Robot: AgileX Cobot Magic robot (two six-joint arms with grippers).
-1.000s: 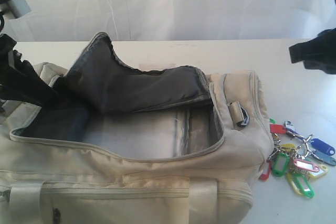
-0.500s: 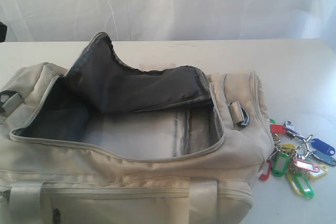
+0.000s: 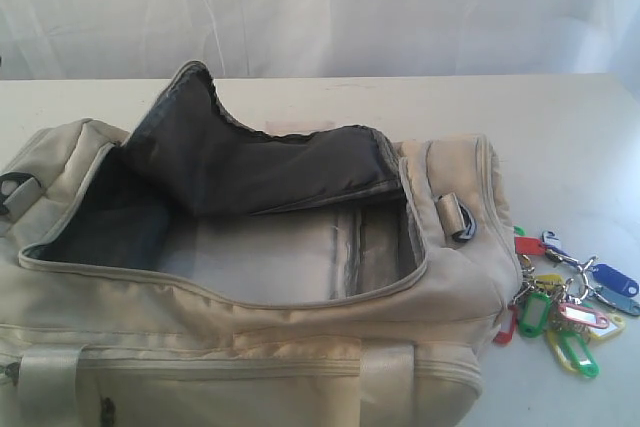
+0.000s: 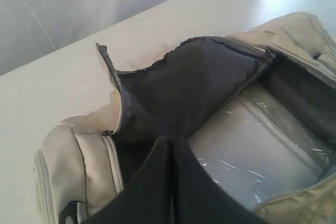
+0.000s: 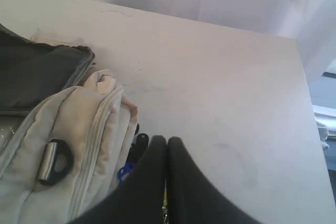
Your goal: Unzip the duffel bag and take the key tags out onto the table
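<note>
On the white table (image 3: 560,127), the duffel bag (image 3: 250,347) at lower left lies unzipped and the key tags (image 3: 565,312) rest beside it at lower right, so the task looks finished, with the left gripper (image 4: 170,145) and right gripper (image 5: 167,142) both closed and empty.

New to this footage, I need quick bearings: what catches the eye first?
The big cream duffel bag fills the near left of the exterior view, its dark-lined flap thrown back. Off its right end, a bright bunch of key tags lies on the white table.
</note>
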